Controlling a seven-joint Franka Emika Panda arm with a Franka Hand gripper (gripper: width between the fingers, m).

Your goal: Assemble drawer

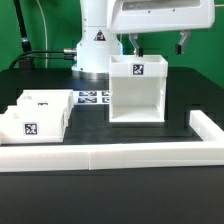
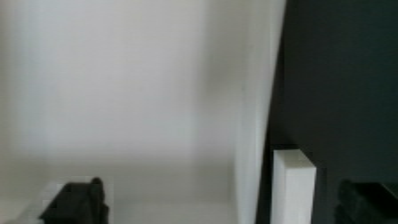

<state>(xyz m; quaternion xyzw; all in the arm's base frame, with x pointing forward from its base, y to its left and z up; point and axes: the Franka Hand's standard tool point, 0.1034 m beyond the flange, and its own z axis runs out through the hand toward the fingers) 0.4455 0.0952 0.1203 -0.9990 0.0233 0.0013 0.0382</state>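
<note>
Two trays (image 1: pixel 35 115) sit beside the housing (image 1: pixel 135 95) on your bench (image 1: pixel 110 190). Your pincer (image 1: pixel 157 47) hangs spread, astride the housing's side wall (image 2: pixel 294 185).

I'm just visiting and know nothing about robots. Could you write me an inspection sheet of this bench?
Surface: black table.
Job's things: tall white box upright mid-table; two trays together at the exterior view's left.
Clutter: marker board lying flat between them; low white wall along the front.
Grippers: fingers open, above the box's side wall.
Cables: black cable at the rear.
Surroundings: green backdrop.
</note>
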